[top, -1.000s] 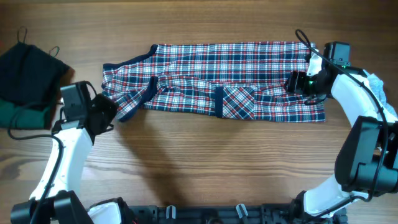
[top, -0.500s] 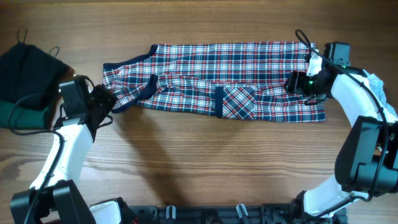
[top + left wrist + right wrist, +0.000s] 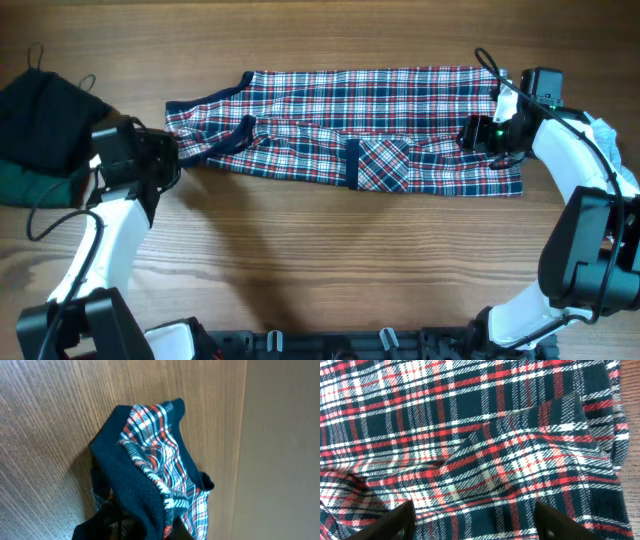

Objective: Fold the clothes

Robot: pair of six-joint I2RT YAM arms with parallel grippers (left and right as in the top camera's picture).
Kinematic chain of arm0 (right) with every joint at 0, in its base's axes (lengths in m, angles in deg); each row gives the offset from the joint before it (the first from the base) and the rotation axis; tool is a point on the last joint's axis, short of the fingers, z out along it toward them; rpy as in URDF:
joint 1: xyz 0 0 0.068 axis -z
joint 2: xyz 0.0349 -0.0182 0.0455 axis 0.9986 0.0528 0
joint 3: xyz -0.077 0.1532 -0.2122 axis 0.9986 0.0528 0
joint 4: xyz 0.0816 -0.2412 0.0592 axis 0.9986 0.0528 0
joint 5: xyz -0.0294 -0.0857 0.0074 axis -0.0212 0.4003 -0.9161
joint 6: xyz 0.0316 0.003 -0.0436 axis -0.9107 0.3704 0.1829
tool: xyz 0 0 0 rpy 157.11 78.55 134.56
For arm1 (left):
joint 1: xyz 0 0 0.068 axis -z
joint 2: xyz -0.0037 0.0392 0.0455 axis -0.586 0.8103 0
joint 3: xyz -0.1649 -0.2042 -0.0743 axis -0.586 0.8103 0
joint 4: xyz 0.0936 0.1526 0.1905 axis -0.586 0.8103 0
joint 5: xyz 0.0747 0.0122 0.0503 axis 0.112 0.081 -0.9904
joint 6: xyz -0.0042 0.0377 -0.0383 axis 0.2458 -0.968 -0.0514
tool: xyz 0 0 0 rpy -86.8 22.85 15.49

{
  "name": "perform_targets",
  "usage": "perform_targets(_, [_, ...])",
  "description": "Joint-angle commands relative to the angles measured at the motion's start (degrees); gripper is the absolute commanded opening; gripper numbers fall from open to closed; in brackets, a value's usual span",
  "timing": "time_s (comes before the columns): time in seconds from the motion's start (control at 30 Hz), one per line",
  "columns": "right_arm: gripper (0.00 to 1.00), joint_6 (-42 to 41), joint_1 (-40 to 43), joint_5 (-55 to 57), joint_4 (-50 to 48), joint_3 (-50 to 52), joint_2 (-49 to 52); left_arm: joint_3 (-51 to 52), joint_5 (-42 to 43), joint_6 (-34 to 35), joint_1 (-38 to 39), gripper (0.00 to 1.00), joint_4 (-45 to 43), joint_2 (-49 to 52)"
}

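Observation:
The red, navy and white plaid garment (image 3: 380, 125) with navy trim lies spread across the far half of the table. My left gripper (image 3: 168, 160) is shut on its left navy-trimmed corner, which shows bunched and lifted in the left wrist view (image 3: 150, 480). My right gripper (image 3: 478, 133) hovers over the garment's right end, open, its fingers wide apart above flat plaid cloth (image 3: 485, 460) with nothing between them.
A black garment (image 3: 45, 120) with green fabric beneath it lies at the far left edge. A pale cloth (image 3: 605, 135) shows at the right edge behind my right arm. Bare wooden table (image 3: 330, 270) fills the near half.
My left gripper has moved away from me and slightly left, dragging the garment's left corner with it. The right arm has not moved.

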Motion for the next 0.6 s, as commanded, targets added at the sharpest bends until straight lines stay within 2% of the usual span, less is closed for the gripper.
perform_targets(0.0, [0.74, 0.0, -0.5, -0.9, 0.0, -0.3, -0.8, -0.9, -2.9, 6.9, -0.3, 0.04, -1.6, 2.8])
perform_targets(0.13, [0.73, 0.0, -0.6, -0.9, 0.1, -0.3, -0.8, -0.9, -2.8, 10.5, -0.3, 0.04, -5.0, 8.1])
perform_targets(0.23, [0.74, 0.0, -0.6, -0.9, 0.3, -0.3, -0.8, -0.9, -2.4, 10.7, -0.3, 0.04, -9.7, 11.6])
perform_targets(0.37, [0.73, 0.0, -0.6, -0.9, 0.5, -0.3, -0.8, -0.9, -4.8, 10.6, -0.3, 0.04, -11.2, 12.3])
perform_targets(0.4, [0.73, 0.0, -0.6, -0.9, 0.5, -0.3, -0.8, -0.9, -5.6, 10.6, -0.3, 0.07, -11.2, 12.3])
perform_targets(0.43, [0.73, 0.0, -0.6, -0.9, 0.5, -0.3, -0.8, -0.9, -6.3, 10.4, -0.3, 0.18, -11.4, 12.3])
perform_targets(0.47, [0.73, 0.0, -0.6, -0.9, 0.5, -0.3, -0.8, -0.9, -6.3, 10.4, -0.3, 0.24, -11.6, 12.3])
perform_targets(0.57, [0.73, 0.0, -0.5, -0.9, 0.5, -0.3, -0.8, -0.9, -6.0, 8.4, -0.3, 0.29, -13.9, 12.3])
